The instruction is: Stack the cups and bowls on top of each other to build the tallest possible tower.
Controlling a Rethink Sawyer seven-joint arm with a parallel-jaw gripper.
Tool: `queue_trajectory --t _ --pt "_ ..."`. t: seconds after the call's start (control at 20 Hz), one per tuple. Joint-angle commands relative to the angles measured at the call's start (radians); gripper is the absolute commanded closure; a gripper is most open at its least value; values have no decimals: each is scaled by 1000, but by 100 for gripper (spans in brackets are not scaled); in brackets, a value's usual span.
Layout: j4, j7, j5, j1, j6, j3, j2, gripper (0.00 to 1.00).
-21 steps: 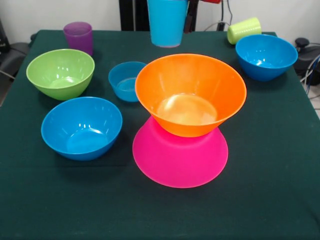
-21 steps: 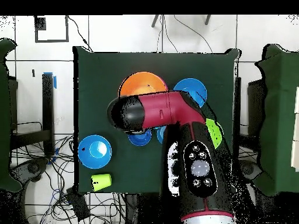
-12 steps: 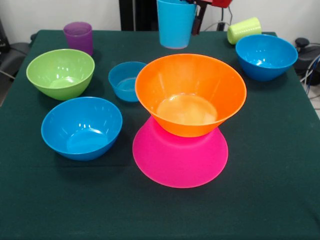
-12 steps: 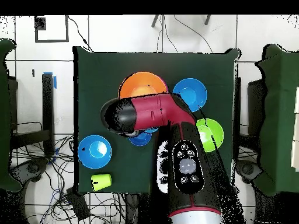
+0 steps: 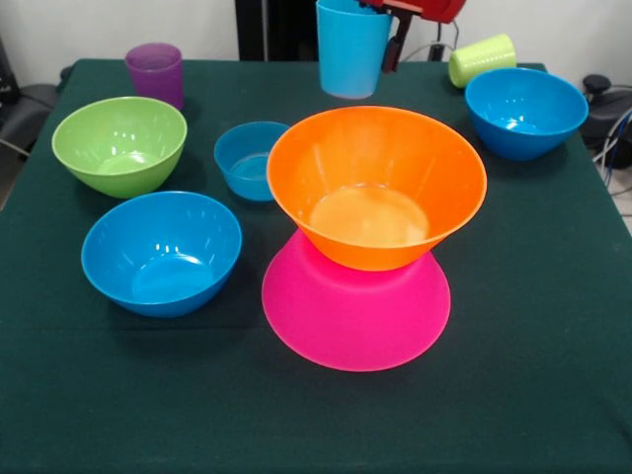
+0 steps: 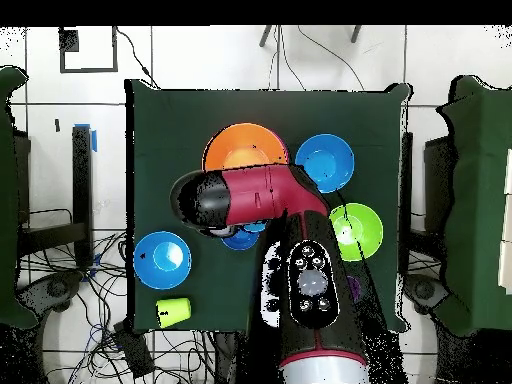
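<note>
Gripper [image 5: 387, 22] fingers seemingly clamped on light-blue cup [image 5: 352, 47], aloft at 12 o'clock of orange bowl [image 5: 377, 186] atop pink bowl [image 5: 355, 316].

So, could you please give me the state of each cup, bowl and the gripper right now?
light-blue cup: upright, held in the air by the gripper
gripper: shut on the cup's rim
orange bowl: upright on the pink bowl
pink bowl: upside down
purple cup: upright
yellow-green cup: on its side
green bowl: upright, empty
small light-blue bowl: upright, empty
</note>
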Motion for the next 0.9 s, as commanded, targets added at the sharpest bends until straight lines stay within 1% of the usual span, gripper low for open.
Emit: queue_trajectory --t 0.05,0.2,0.6,0.75,0.9 --pt "-49 160 27 26 -41 -2 51 100" --pt "-61 162 35 35 -36 -11 61 100" --pt "-56 180 58 59 -83 -33 76 100" --pt "-91 185 72 75 -64 -40 94 100" --pt "-116 172 87 77 -44 -42 105 100"
